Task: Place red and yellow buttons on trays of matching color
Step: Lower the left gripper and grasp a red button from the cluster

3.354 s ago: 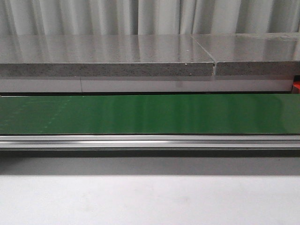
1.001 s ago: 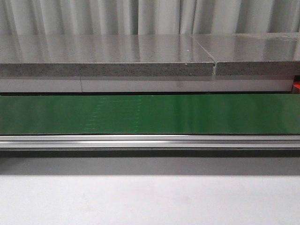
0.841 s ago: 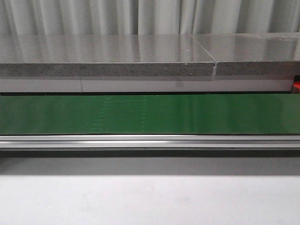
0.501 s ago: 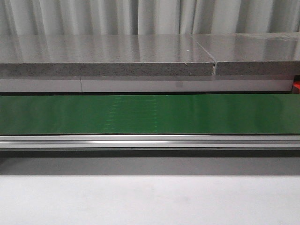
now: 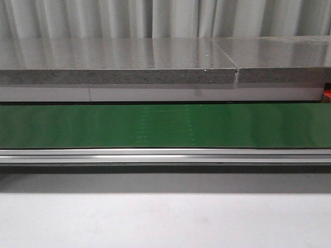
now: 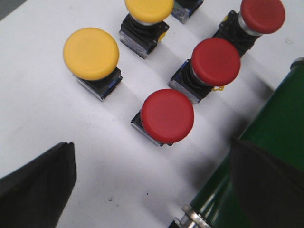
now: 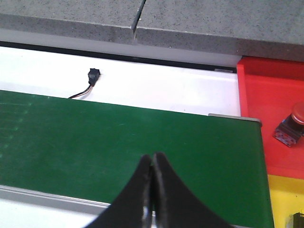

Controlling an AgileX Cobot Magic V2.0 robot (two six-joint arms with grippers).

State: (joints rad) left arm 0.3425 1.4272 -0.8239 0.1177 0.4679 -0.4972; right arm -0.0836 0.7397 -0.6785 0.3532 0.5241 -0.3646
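white table [image 6: 42, 114] | red buttons [image 6: 167, 115] | yellow buttons [image 6: 90, 53]

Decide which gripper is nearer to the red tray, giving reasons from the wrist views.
Right. The right gripper, fingers shut, hangs over the green belt with the red tray just past the belt's end. The left gripper is open above loose buttons; no tray shows in its view.

Green conveyor belt [image 5: 165, 125] runs across white table [image 5: 165, 219]; metal rail [image 5: 165, 155] along near edge. Grey stone slabs [image 5: 119, 62] behind, curtain [image 5: 155, 18] beyond. Small black connector [image 7: 94, 74] with wire behind belt.
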